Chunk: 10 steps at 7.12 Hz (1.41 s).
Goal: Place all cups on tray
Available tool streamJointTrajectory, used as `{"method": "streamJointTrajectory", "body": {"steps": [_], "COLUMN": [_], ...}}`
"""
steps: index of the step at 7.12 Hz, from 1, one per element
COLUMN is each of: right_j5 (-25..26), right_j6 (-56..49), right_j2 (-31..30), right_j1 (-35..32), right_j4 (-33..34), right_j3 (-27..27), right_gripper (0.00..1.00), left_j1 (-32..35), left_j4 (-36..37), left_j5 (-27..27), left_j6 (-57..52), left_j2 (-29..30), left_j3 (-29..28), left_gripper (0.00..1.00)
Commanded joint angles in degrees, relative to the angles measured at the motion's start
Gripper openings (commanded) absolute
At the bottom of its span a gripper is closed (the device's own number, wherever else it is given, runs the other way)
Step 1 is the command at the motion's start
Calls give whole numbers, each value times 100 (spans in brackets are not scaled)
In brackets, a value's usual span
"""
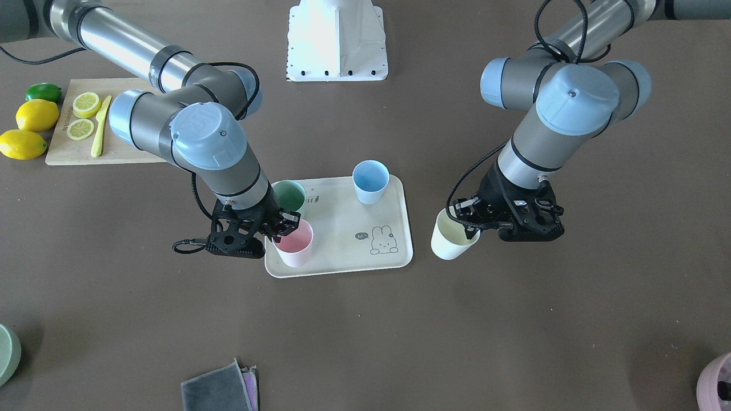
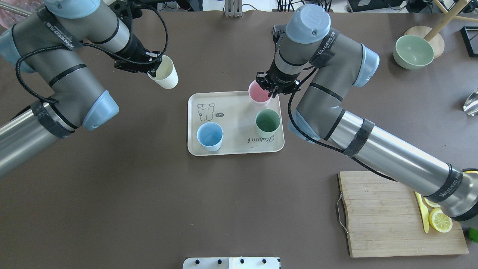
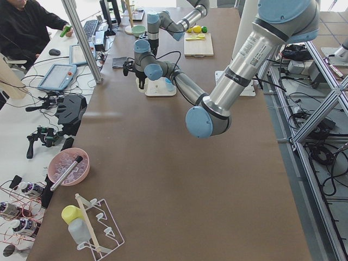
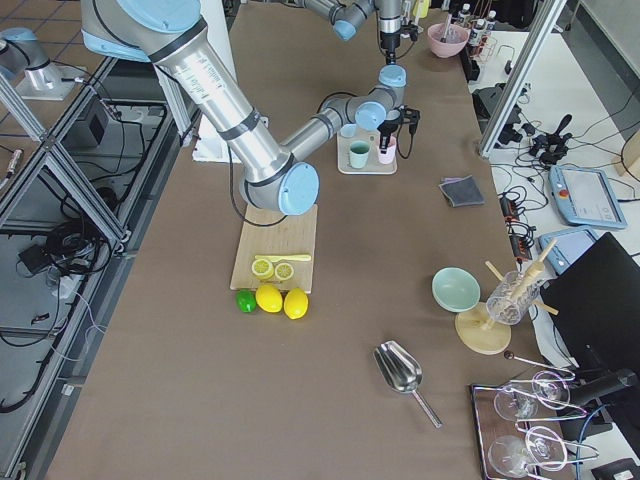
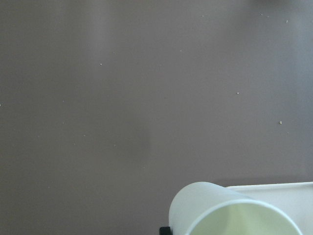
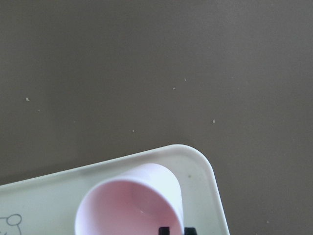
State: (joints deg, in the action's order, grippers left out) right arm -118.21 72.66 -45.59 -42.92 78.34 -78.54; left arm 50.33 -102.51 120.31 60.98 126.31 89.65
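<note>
**Three cups upright, one still held**

Read the beige rectangular "Rabbit" tray [image 2: 235,112] as a clock face from the robot's side. The light-blue tapered tumbler [image 2: 210,136] stands upright at seven o'clock. The mint-green tumbler [image 2: 267,122] stands at four, well apart from it, so the far half is free for the rest.

The right claw [image 2: 269,89] is letting go of the rim of the pink tumbler [image 2: 259,93] at the one o'clock corner. Its fingers are loosening around the wall, and the cup is upright. I cannot tell whether the base touches the tray yet.

The left claw [image 2: 154,68] is closed on the rim of the cream-white tumbler [image 2: 165,76]. That cup looks a little tipped and sits off the tray, over the brown counter [image 2: 239,209] out at ten o'clock. A grip on one side of the rim would let it lean like that, I'd guess.

The eleven o'clock corner by the bunny drawing [image 2: 204,111] looks the natural spot for it. It wants levelling before release.
</note>
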Motion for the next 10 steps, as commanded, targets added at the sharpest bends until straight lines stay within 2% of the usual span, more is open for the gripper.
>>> {"method": "streamJointTrajectory", "body": {"steps": [1,2,3,4,5,6,7,8,10], "right_j5": [-18,-105,-454,-779,-896,-958,-958,-976,-1020], "right_j6": [371,363,293,249,196,74,-162,-382,-463], "right_j2": [94,181,191,182,164,86,-141,-370,-477], "right_j1": [12,-101,-337,-549,-699,-813,-893,-989,-1095], "right_j4": [-187,-170,-152,-143,-117,-100,-99,-99,-99], "right_j3": [137,129,102,85,67,41,-125,-257,-293], "right_gripper": [100,100,100,100,100,100,100,100,100], "left_j1": [-389,-557,-655,-865,-1075,-1173,-1209,-1296,-1376], "left_j4": [-6,-6,-6,-6,-6,-24,-59,-181,-410], "left_j5": [-348,-489,-499,-726,-946,-956,-1035,-1305,-1334], "left_j6": [429,641,817,966,1011,1055,1073,1073,1047], "left_j2": [147,201,253,315,368,403,542,674,667], "left_j3": [0,0,0,0,-17,-52,-322,-603,-817], "left_gripper": [0,0,0,0,0,0,0,0,0]}}
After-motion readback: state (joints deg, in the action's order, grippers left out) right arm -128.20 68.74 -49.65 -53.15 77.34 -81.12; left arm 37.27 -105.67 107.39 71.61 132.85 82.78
